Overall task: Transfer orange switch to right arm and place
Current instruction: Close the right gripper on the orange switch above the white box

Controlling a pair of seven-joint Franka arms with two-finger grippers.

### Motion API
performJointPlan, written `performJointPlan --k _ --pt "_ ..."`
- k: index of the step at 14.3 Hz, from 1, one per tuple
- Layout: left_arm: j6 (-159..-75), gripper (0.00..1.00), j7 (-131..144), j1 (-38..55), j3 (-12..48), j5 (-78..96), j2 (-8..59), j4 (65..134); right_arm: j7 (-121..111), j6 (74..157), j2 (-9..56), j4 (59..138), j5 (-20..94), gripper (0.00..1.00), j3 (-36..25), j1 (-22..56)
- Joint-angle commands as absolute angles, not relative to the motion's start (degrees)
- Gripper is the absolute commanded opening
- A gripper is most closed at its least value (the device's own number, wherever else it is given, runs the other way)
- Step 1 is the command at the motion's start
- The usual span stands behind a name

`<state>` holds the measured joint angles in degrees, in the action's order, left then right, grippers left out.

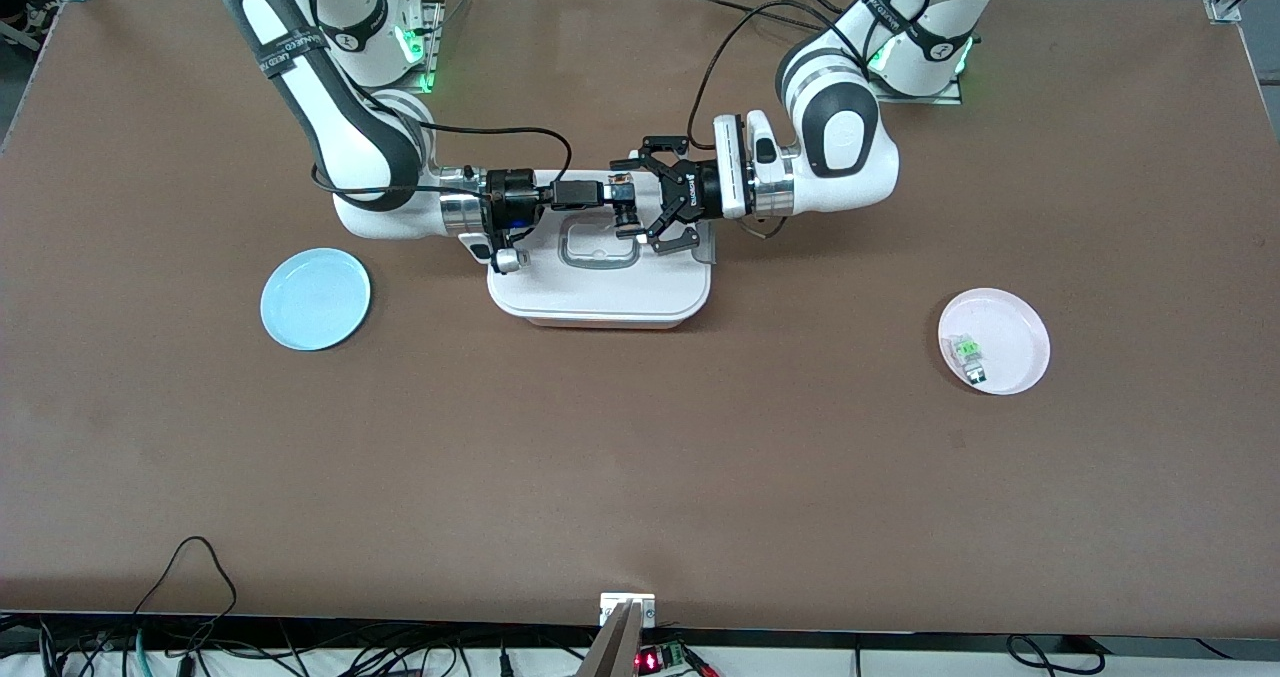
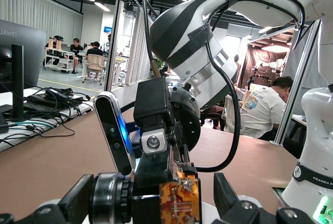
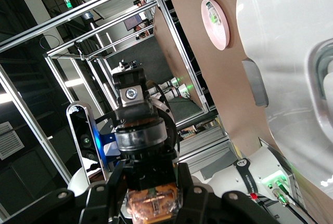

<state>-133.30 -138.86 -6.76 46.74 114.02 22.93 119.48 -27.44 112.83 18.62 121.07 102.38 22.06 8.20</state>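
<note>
The orange switch [image 1: 626, 215] hangs in the air over the white lidded box [image 1: 600, 302], at the middle of the table. My right gripper [image 1: 622, 202] is shut on it with its slim black fingers. The left gripper [image 1: 640, 202] faces it from the left arm's end, its black claw fingers spread open on either side of the switch and clear of it. In the left wrist view the switch [image 2: 179, 198] shows orange beside a black body, between the wide-apart jaws of the left gripper [image 2: 153, 208]. The right wrist view shows the switch [image 3: 153, 203] pinched in the right gripper [image 3: 151, 198].
A light blue plate [image 1: 315, 299] lies toward the right arm's end. A pink plate [image 1: 1030, 327] toward the left arm's end holds a small clear-and-green component [image 1: 968, 349]. Cables and a small fixture run along the table edge nearest the front camera.
</note>
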Motion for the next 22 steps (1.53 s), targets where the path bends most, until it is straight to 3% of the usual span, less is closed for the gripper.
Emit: performJointPlan --k 1,12,18,22 --pt "-133.7 1.00 -140.5 -6.6 47.2 116.0 23.8 118.4 -27.7 113.5 17.0 121.6 103.7 0.33 22.1 8.5" --pt "-132.7 1.00 -136.2 -8.0 47.3 115.8 23.2 118.4 -26.9 118.0 16.1 121.4 94.9 0.29 21.3 6.4" --pt "-132.3 1.00 -125.5 -8.6 47.2 113.5 21.2 118.2 -22.0 117.2 14.5 120.8 72.4 0.24 14.7 5.0" --pt "-132.3 1.00 -113.1 -10.4 46.7 99.8 20.7 114.4 -21.9 116.2 13.9 119.4 58.9 0.24 12.5 3.0"
